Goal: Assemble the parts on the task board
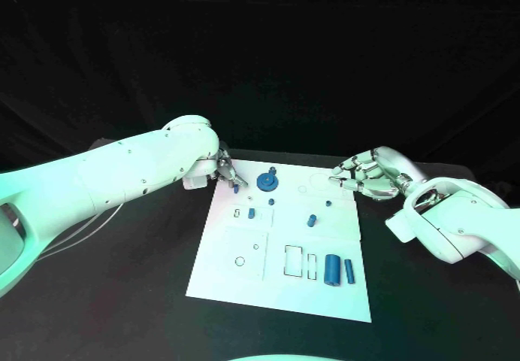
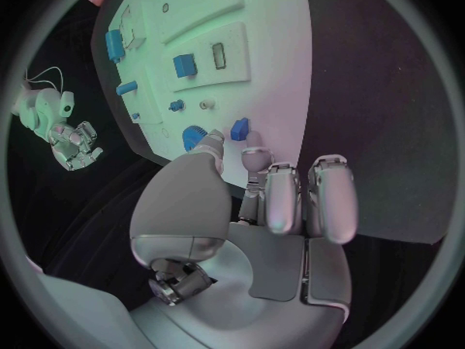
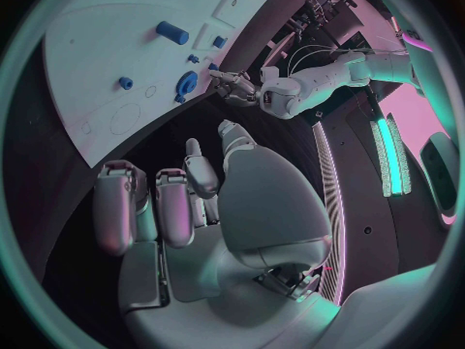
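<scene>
The task board (image 1: 284, 256) lies mid-table, blue parts (image 1: 335, 269) on it, no legible writing; the left hand (image 1: 225, 174) hovers empty over a small blue part (image 2: 239, 129) at its far corner; the right hand (image 1: 367, 174) hovers with fingers curled, holding nothing.

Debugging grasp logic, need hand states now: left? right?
Left hand: holds nothing, hovers over a small blue part at the task board edge.
Right hand: holds nothing, fingers curled, off the board's far right corner.

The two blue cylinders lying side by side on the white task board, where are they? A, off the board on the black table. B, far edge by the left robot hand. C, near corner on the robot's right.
C: the two blue cylinders lie at the white task board's near right corner.
</scene>
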`<action>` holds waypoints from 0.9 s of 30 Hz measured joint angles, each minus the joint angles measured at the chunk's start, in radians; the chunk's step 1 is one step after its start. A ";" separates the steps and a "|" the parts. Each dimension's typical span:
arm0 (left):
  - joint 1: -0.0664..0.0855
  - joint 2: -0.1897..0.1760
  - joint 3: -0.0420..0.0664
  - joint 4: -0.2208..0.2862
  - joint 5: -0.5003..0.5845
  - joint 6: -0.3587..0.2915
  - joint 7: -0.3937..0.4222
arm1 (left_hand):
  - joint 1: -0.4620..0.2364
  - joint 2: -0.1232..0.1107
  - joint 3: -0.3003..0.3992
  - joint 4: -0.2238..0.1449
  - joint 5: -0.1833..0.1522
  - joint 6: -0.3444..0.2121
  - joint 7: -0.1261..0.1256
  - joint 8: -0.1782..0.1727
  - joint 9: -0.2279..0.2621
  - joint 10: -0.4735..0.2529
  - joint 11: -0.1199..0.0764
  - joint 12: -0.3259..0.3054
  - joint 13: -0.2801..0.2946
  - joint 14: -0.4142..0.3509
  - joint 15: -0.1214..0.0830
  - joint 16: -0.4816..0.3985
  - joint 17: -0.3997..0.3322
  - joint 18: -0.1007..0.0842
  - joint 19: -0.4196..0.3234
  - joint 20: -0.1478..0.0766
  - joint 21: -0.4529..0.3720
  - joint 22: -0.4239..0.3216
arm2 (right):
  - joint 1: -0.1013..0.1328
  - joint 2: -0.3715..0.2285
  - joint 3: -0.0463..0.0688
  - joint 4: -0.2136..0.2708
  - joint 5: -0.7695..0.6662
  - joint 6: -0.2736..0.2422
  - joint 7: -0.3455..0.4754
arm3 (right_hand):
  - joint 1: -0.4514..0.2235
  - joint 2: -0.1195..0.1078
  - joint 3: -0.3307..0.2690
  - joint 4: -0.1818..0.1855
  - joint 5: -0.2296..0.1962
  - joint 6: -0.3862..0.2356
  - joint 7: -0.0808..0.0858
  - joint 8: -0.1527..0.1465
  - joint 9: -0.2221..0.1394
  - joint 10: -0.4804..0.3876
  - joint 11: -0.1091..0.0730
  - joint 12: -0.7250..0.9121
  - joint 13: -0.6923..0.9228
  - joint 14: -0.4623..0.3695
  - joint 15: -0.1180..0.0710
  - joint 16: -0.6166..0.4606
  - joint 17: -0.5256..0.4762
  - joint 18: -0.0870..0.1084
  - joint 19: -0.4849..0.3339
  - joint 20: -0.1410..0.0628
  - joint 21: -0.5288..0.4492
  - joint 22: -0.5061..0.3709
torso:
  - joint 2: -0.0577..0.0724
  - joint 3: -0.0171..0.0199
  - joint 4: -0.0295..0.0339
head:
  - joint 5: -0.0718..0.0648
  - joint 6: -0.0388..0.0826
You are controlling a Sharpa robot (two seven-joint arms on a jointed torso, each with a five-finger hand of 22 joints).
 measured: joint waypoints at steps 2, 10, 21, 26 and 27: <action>0.000 0.000 0.000 0.000 0.000 0.002 0.000 | 0.002 0.002 -0.002 -0.002 0.000 0.000 0.000 0.000 0.000 0.000 0.000 0.000 0.000 0.000 0.000 0.000 0.000 0.000 0.000 0.000 0.000 0.000 | 0.000 0.000 0.000 -0.001 0.000 0.000 0.000 | 0.000 0.000 0.000 0.000 0.000 0.000 0.000 0.000 0.000 0.000 0.000 0.000 0.001 0.000 0.000 0.000 0.000 0.000 0.000 0.000 0.000 0.000 | 0.000 0.0001 0.0000 | 0.000 -0.001; 0.000 -0.002 0.000 -0.001 0.000 0.007 0.000 | 0.008 0.008 -0.005 0.000 0.000 0.003 -0.003 0.000 -0.003 0.000 0.000 0.001 0.001 0.000 0.000 0.000 0.000 0.000 0.003 0.003 0.000 0.000 | -0.001 0.001 0.000 -0.002 0.000 0.000 0.000 | 0.000 0.000 0.000 0.000 0.000 0.000 0.000 0.000 0.000 0.000 0.000 0.000 0.002 0.000 0.000 0.000 0.000 0.000 0.000 0.000 0.000 0.000 | 0.000 0.0001 0.0000 | 0.000 -0.001; 0.000 -0.002 0.000 0.001 0.002 0.013 0.000 | 0.042 0.042 -0.008 -0.003 0.000 0.017 -0.005 -0.006 -0.016 0.000 0.000 0.007 0.002 0.000 0.000 0.000 0.001 0.000 0.004 0.004 0.000 0.002 | -0.002 0.002 0.000 -0.003 0.000 0.000 0.000 | 0.000 0.000 0.000 0.000 0.004 0.000 0.000 0.000 0.001 0.000 0.000 0.000 0.002 0.000 0.000 0.000 0.000 0.000 0.000 0.000 0.000 0.000 | 0.000 0.0001 -0.0006 | 0.001 -0.001; 0.000 -0.002 0.000 0.005 0.011 0.013 0.000 | 0.084 0.084 0.004 -0.015 0.004 0.020 -0.009 -0.011 -0.025 0.000 0.000 0.007 0.001 0.000 0.000 0.000 0.001 0.000 0.004 0.004 0.000 0.003 | -0.002 0.002 0.000 -0.004 0.000 0.000 -0.001 | 0.004 0.004 0.000 -0.001 0.006 -0.004 -0.004 0.000 0.002 0.000 0.000 0.000 0.002 0.000 0.000 0.000 0.000 0.000 0.000 0.000 0.000 0.000 | 0.000 0.0001 -0.0003 | 0.000 -0.003; 0.000 -0.002 0.000 0.006 0.014 0.013 0.000 | 0.093 0.093 0.009 -0.020 0.005 0.020 -0.009 -0.011 -0.026 0.000 0.000 0.007 0.000 0.000 0.000 0.000 0.001 0.000 0.004 0.004 0.000 0.003 | -0.002 0.002 0.000 -0.004 0.000 0.000 -0.001 | 0.004 0.004 -0.003 -0.003 0.008 -0.004 -0.004 0.000 0.002 0.000 0.000 0.000 0.002 0.000 0.000 0.000 0.000 0.000 0.000 0.000 -0.004 0.000 | 0.000 0.0001 -0.0001 | 0.000 -0.003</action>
